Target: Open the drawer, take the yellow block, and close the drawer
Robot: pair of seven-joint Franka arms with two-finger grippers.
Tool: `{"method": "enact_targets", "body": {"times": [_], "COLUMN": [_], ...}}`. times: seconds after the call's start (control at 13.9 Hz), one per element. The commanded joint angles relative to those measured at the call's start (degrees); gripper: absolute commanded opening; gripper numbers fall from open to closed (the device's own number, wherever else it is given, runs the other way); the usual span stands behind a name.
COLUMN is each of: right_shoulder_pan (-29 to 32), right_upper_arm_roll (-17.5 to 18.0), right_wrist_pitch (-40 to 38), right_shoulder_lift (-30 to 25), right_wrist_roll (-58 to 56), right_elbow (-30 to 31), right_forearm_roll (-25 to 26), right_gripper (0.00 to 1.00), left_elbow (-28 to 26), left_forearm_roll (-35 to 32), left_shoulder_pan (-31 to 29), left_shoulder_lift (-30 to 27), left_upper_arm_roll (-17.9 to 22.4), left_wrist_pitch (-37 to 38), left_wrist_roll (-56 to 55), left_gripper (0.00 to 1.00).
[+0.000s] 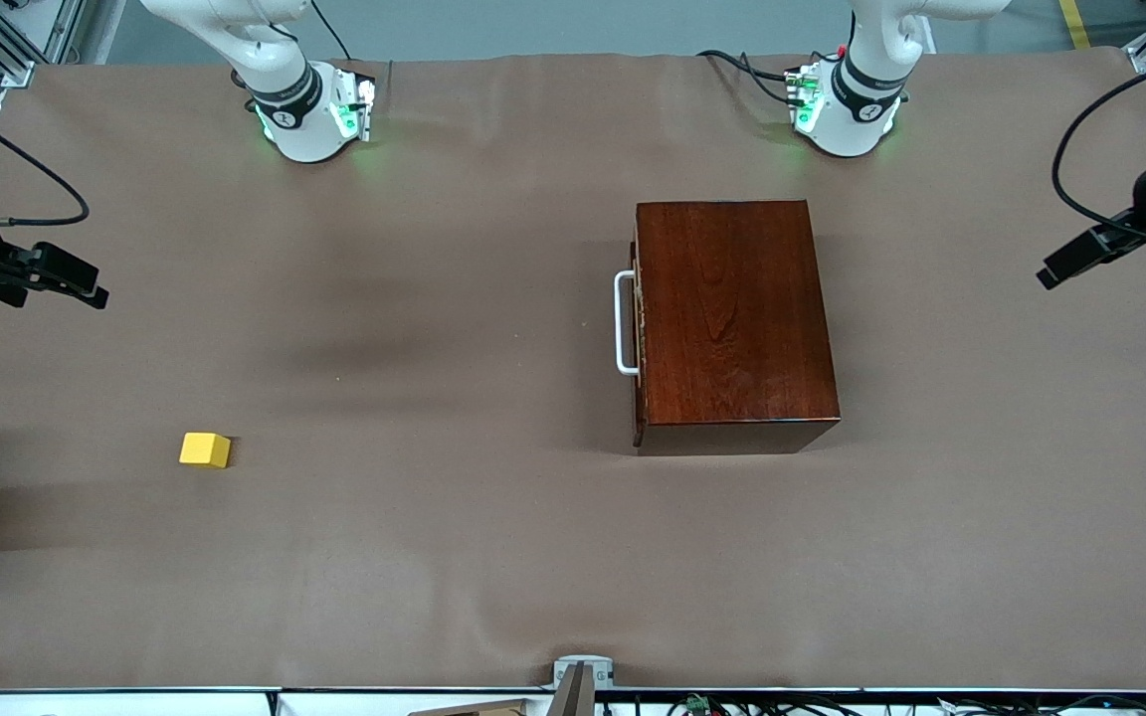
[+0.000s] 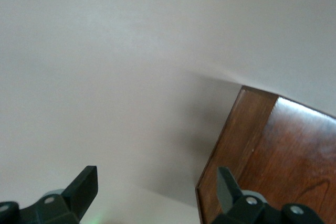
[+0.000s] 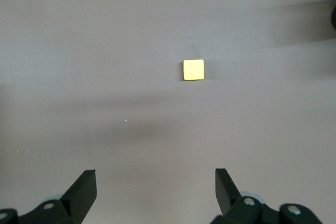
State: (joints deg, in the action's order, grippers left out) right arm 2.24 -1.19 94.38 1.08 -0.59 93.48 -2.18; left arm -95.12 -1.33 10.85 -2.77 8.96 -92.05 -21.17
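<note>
Both grippers hang wide open and empty: your right gripper [image 3: 156,192] over bare table, your left gripper [image 2: 157,192] by the glossy reddish-brown wooden box [image 1: 732,318]. Its drawer [image 1: 638,328] sits shut; the small yellow block [image 1: 205,449] lies well apart, probably already removed.

Brown-covered table [image 1: 493,557], dark wooden box [image 1: 732,318] lying on it, yellow block [image 1: 205,449] well apart

Box [image 1: 737,318]: glossy reddish-brown wood, visible grain. Handle [image 1: 624,323]: smooth white. Yellow block [image 1: 205,449]: plain, matt. Table cover [image 1: 384,557]: matt brown, slightly wrinkled.
</note>
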Motion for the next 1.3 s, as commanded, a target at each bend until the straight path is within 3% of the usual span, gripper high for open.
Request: {"method": "enact_targets", "body": {"times": [0.0,0.29,0.86,1.22], "right_shoulder_pan": [0.04,0.04,0.04,0.04], "right_upper_arm_roll": [0.22,0.22,0.22,0.22], "right_wrist_pitch": [-0.07,-0.07,-0.16,-0.25], "right_shoulder_lift": [-0.82,-0.82,-0.82,-0.82], "right_wrist_roll": [0.24,0.24,0.24,0.24], "right_elbow": [0.38,0.38,0.38,0.38], "right_forearm_roll": [0.86,0.86,0.86,0.86], "right_gripper": [1.00,1.00,1.00,1.00], "left_elbow": [3.53,8.19,8.38,9.87], "left_forearm_roll": [0.19,0.09,0.01,0.62], "left_shoulder_pan": [-4.51,-8.47,-9.97,-9.89], "left_shoulder_lift": [0.75,2.77,2.42,4.62], "left_upper_arm_roll": [-5.78,-10.36,-11.33,-11.33], "left_wrist_pitch": [3.45,8.37,11.81,11.63], "left_wrist_roll": [5.07,13.15,24.12,21.62], "left_gripper": [1.00,1.00,1.00,1.00]}}
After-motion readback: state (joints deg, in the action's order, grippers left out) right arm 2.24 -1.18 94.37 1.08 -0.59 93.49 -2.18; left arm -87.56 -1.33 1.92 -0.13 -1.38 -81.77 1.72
